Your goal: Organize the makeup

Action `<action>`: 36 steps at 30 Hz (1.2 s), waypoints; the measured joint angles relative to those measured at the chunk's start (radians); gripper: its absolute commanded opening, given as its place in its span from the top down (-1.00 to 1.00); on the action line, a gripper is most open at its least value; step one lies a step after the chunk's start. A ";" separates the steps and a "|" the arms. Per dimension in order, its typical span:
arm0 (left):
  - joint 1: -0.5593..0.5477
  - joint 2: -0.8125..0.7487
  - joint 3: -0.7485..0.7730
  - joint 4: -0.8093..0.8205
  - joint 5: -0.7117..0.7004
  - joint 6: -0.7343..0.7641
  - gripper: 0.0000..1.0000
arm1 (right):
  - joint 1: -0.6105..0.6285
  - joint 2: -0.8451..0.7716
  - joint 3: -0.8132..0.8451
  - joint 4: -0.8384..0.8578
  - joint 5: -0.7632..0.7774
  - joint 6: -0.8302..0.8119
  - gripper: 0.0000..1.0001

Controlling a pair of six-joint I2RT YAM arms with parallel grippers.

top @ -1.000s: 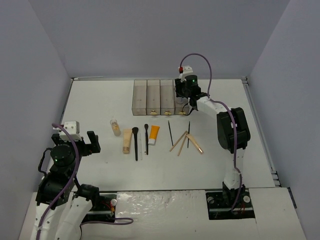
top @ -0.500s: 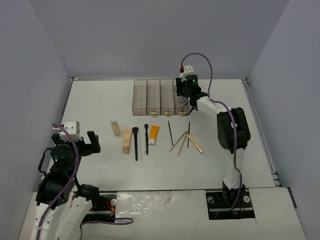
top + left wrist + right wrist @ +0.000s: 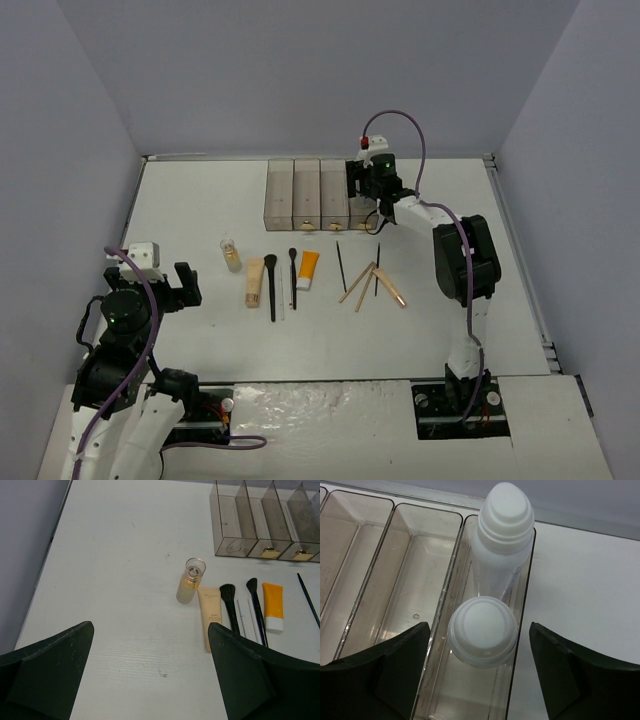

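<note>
My right gripper (image 3: 367, 190) is open over the rightmost compartment of the clear smoky box (image 3: 293, 194). In the right wrist view two white bottles (image 3: 503, 540) (image 3: 482, 630) stand in that compartment, between and below my open fingers (image 3: 400, 665), untouched. On the table lie a small beige bottle (image 3: 231, 254), a beige tube (image 3: 254, 281), two black brushes (image 3: 271, 285) (image 3: 293, 275), an orange tube (image 3: 308, 268), thin black pencils (image 3: 341, 265) and tan sticks (image 3: 358, 282). My left gripper (image 3: 180, 285) is open and empty at the near left (image 3: 150, 630), short of the small bottle (image 3: 190, 581).
The box's other three compartments (image 3: 405, 580) hold no makeup; gold knobs (image 3: 270, 553) show at the near ends of the middle two. A thin white pencil (image 3: 243, 617) lies between the brushes. Grey walls close in the table at left, back and right.
My right gripper has shifted slightly toward the near side above the box. The left arm has not moved.
</note>
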 measured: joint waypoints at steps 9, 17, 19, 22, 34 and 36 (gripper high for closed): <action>0.000 0.004 -0.001 0.009 0.012 -0.001 -0.94 | 0.000 -0.162 -0.106 -0.063 -0.056 0.004 -1.00; 0.000 0.214 -0.006 0.094 0.088 -0.017 -0.93 | 0.001 -0.592 -0.254 -0.137 -0.138 0.059 -1.00; 0.000 0.306 -0.007 0.118 0.117 -0.024 -0.93 | 0.003 -0.727 -0.334 -0.161 -0.158 0.084 -1.00; 0.000 0.427 -0.009 0.159 0.148 -0.030 -0.93 | 0.007 -0.900 -0.428 -0.205 -0.188 0.119 -1.00; 0.000 0.859 -0.008 0.366 0.163 -0.025 -0.72 | 0.007 -1.246 -0.668 -0.323 -0.232 0.148 -1.00; 0.000 0.903 -0.009 0.407 0.163 -0.019 -0.70 | 0.007 -1.259 -0.683 -0.325 -0.239 0.147 -1.00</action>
